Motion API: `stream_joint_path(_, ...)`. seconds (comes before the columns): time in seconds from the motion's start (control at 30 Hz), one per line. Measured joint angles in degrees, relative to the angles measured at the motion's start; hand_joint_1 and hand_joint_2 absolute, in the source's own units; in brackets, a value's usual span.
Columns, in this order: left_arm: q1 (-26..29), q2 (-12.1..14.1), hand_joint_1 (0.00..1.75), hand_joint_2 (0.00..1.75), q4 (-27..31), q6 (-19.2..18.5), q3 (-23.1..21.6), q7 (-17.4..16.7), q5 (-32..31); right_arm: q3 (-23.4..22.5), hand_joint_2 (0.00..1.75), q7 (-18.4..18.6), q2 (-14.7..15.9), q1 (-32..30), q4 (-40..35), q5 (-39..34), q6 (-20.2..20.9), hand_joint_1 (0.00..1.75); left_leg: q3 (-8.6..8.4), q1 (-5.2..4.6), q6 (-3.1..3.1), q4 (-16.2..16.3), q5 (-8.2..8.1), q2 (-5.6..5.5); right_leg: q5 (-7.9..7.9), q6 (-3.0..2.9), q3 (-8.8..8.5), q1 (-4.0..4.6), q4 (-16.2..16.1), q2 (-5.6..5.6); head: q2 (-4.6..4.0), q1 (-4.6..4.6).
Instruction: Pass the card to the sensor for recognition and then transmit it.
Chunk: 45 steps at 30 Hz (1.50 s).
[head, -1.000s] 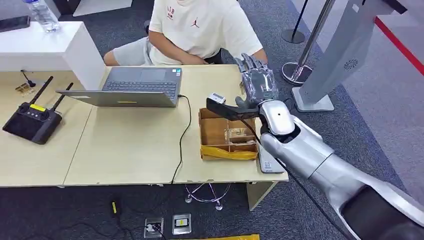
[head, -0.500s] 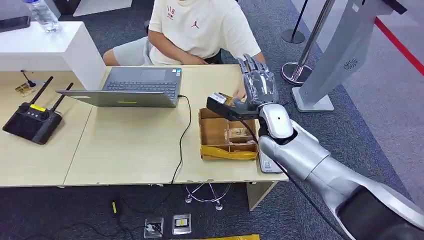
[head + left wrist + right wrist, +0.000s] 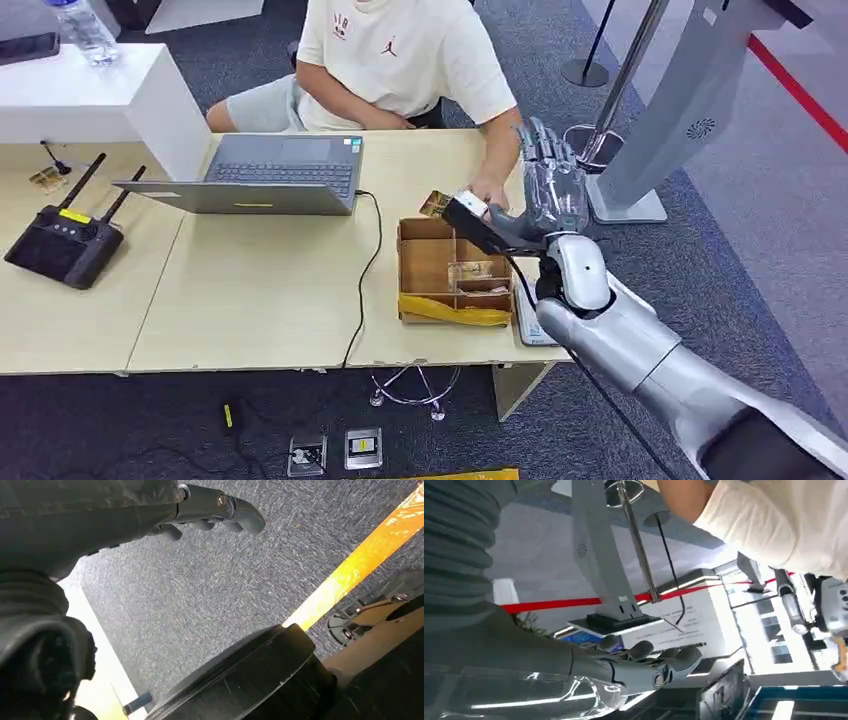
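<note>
- The right hand (image 3: 545, 190) is raised above the far right part of the counter (image 3: 260, 300), fingers upright and spread, with the thumb reaching out toward the left.
- A brownish card shows past the end of the black wrist-camera bracket, just above the far edge of the cardboard box (image 3: 455, 275). The right hand is open and does not pinch it.
- A person's hand (image 3: 490, 190) lies right beside the card, on its far side; whether it touches the card is not clear.
- The person (image 3: 400, 60) in a cream T-shirt sits behind the counter, arm stretched toward the card.
- The box is open, with dividers and small items inside, and yellow tape along its near edge.
- A grey laptop (image 3: 270, 175) stands open to the left of the box; a black cable (image 3: 365, 270) runs from it over the counter's front edge.
- A black remote control (image 3: 65, 240) with two aerials rests at the counter's left end.
- The left hand (image 3: 210, 510) hangs over grey carpet (image 3: 200, 595), its fingers loosely curled and apart, with nothing in them.
- In the right wrist view the right hand (image 3: 639, 667) shows its fingers extended, with a grey stand (image 3: 599, 560) and a red band behind.
</note>
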State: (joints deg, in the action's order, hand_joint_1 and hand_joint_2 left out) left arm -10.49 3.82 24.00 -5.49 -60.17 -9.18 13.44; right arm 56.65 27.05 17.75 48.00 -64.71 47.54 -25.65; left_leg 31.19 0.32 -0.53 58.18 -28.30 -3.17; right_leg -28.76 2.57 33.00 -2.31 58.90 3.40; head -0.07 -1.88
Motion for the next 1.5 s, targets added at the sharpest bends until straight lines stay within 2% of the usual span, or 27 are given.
stream_joint_path(0.17,0.86,0.17,0.00,0.00,-0.07,0.00,0.04,0.48,0.63,-4.90,1.75,0.55,3.94,-7.04,-9.28,-0.87,-0.75,0.00,0.02,0.01,0.06,0.00,-0.05,0.05,0.00,0.00,0.01,0.00,0.00,0.03,0.00,0.00)
stream_joint_path(0.33,1.62,0.42,0.00,0.00,-0.15,0.00,0.24,1.86,1.01,-9.96,1.75,-2.66,7.49,-14.05,-17.98,-5.14,-0.71,0.00,0.03,0.00,0.06,0.00,-0.06,0.05,0.00,0.00,0.00,0.00,0.00,0.02,0.00,0.00)
stream_joint_path(0.5,2.09,0.63,0.00,0.00,-0.22,0.00,0.61,2.19,0.39,-14.31,1.75,-4.06,10.25,-20.42,-24.71,-6.34,0.13,0.00,0.02,0.01,0.06,0.00,-0.06,-0.05,-0.02,-0.01,-0.04,0.02,-0.02,-0.03,0.00,0.00)
stream_joint_path(0.8,2.45,0.87,0.00,0.00,-0.31,0.00,1.11,2.14,1.05,-20.17,1.75,-7.52,11.75,-30.97,-30.52,-8.44,1.33,0.00,0.04,0.02,0.08,-0.01,-0.11,0.01,-0.03,-0.03,-0.03,0.02,-0.02,-0.01,0.00,0.00)
stream_joint_path(0.9,2.50,0.87,0.00,0.00,-0.37,0.00,1.44,2.14,1.57,-21.31,1.75,-9.18,11.75,-32.69,-31.07,-9.99,2.90,0.00,0.02,0.02,0.08,-0.01,-0.11,0.10,-0.03,-0.04,-0.02,0.02,-0.01,0.04,0.00,0.00)
stream_joint_path(1.23,2.48,0.87,0.00,0.00,-0.44,0.00,1.51,2.14,3.45,-22.20,1.75,-10.66,11.53,-36.00,-31.96,-10.97,14.27,0.00,0.05,0.02,0.08,-0.02,-0.11,0.07,-0.03,-0.04,-0.02,0.02,-0.01,0.01,0.00,0.02)
stream_joint_path(1.37,2.38,0.87,0.00,0.00,-0.46,0.00,1.49,2.08,3.58,-21.18,1.75,-9.35,11.10,-35.93,-31.79,-8.53,18.57,0.00,0.07,0.02,0.08,-0.02,-0.11,0.07,-0.03,-0.04,-0.03,0.02,-0.01,0.00,0.00,0.02)
stream_joint_path(1.5,2.25,0.87,0.00,0.00,-0.46,0.00,1.46,1.27,3.54,-19.20,1.75,-7.25,10.33,-35.24,-31.00,-4.67,20.54,0.00,0.08,0.04,0.08,-0.03,-0.11,0.08,-0.03,-0.04,-0.01,0.03,0.00,0.01,0.00,0.02)
